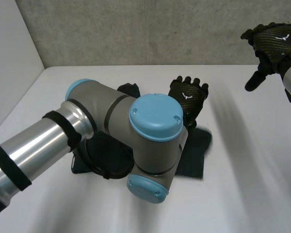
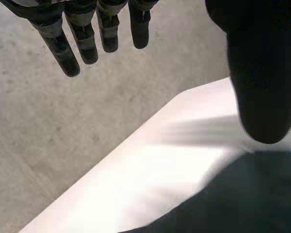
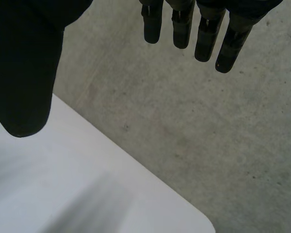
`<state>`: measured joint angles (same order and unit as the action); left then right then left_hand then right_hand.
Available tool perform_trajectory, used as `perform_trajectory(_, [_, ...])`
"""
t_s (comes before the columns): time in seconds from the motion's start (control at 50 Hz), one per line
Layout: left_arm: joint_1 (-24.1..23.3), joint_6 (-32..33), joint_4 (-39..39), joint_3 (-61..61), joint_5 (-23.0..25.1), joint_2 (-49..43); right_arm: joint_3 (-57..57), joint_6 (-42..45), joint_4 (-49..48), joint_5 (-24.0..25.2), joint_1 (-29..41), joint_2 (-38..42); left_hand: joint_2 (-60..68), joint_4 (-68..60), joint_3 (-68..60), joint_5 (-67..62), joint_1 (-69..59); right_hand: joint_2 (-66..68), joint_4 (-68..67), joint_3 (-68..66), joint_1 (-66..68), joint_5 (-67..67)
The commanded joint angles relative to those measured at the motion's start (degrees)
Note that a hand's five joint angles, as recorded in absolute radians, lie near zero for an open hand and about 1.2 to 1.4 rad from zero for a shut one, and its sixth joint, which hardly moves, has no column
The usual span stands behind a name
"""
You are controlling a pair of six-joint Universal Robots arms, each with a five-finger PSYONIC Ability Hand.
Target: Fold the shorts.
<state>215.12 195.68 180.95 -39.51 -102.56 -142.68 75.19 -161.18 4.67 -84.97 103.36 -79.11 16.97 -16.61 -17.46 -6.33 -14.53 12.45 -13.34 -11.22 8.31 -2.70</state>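
Starting from the left hand [image 1: 188, 95], straight fingers are seen with nothing held. The dark shorts [image 1: 196, 155] lie just beneath it on the table [image 1: 252, 194], largely covered by the left arm [image 1: 145, 136]. The right hand [image 1: 274, 41], likewise spread and empty, is raised well apart from the shorts, so the left is judged nearer for the coming grasp.

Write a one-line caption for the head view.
Left hand open above the dark shorts on the white table; right hand open, raised well clear.
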Motion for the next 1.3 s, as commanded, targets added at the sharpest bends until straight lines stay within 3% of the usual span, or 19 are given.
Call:
perform_trajectory(0.02, [6.3,-0.3,-1.6,-11.6,0.4,13.0,-0.3,8.3,6.8,3.1,-0.4,0.0,-6.4,6.1,6.9,5.8,4.0,-2.5,3.3,1.2,1.7,2.7])
perform_trajectory(0.2, [13.3,-0.2,-1.6,-27.4,0.9,26.3,8.6,11.0,11.9,9.5,0.2,0.1,-6.1,5.7,6.6,5.4,3.6,-2.5,3.3,1.2,1.7,2.7])
perform_trajectory(0.3, [19.1,0.1,-1.5,-33.7,1.4,28.9,16.3,8.7,5.4,11.5,2.4,0.1,-5.7,5.4,6.2,5.1,3.3,-2.5,3.3,1.2,1.7,2.7])
perform_trajectory(0.4, [25.9,0.4,-2.3,-37.2,5.1,28.5,23.0,-1.3,-3.7,11.3,6.3,1.1,-4.2,3.9,4.7,3.6,1.8,-1.9,2.8,0.7,2.2,2.1])
perform_trajectory(0.5, [30.7,0.5,-2.9,-39.3,7.3,26.1,26.0,-6.1,-6.9,11.3,8.6,4.3,-3.4,3.0,3.9,2.8,1.0,3.3,-2.5,-4.6,7.5,-3.1])
perform_trajectory(0.6, [31.9,0.5,-3.2,-39.5,7.5,23.1,27.9,-6.6,-9.2,9.6,11.2,6.1,-0.5,0.2,1.0,-0.1,-1.9,9.2,-8.3,-10.5,13.4,-9.0])
perform_trajectory(0.84, [32.4,1.6,-6.1,-39.8,7.6,18.7,29.2,-4.4,-17.7,-1.7,15.9,11.2,1.3,-1.7,-0.8,-2.0,-3.8,20.1,-19.3,-21.4,24.3,-19.9])
perform_trajectory(0.96, [31.3,1.8,-6.5,-39.6,7.5,18.2,29.1,-0.7,-18.6,-2.5,15.9,13.2,3.8,-4.2,-3.3,-4.5,-6.3,23.2,-22.3,-24.4,27.3,-23.0])
perform_trajectory(1.1, [30.7,1.8,-6.4,-39.0,7.0,17.8,28.3,0.5,-19.2,-2.7,15.8,14.9,26.2,-26.6,-25.7,-26.8,-28.6,41.0,-40.1,-42.2,45.1,-40.8])
perform_trajectory(1.2, [30.7,1.9,-6.5,-38.9,6.7,17.8,27.5,0.6,-19.3,-2.7,15.4,15.4,50.5,-50.9,-50.0,-51.2,-53.0,67.5,-66.6,-68.7,71.6,-67.3])
perform_trajectory(1.26, [30.7,1.9,-6.7,-39.0,6.7,18.2,26.9,0.7,-19.5,-2.7,15.2,15.0,63.0,-63.4,-62.5,-63.6,-65.4,67.5,-66.7,-68.8,71.7,-67.3])
perform_trajectory(1.3, [30.5,1.8,-7.4,-39.5,6.7,18.7,25.7,1.0,-20.0,-2.7,14.9,14.7,63.0,-63.4,-62.5,-63.7,-65.5,67.5,-66.7,-68.8,71.7,-67.3])
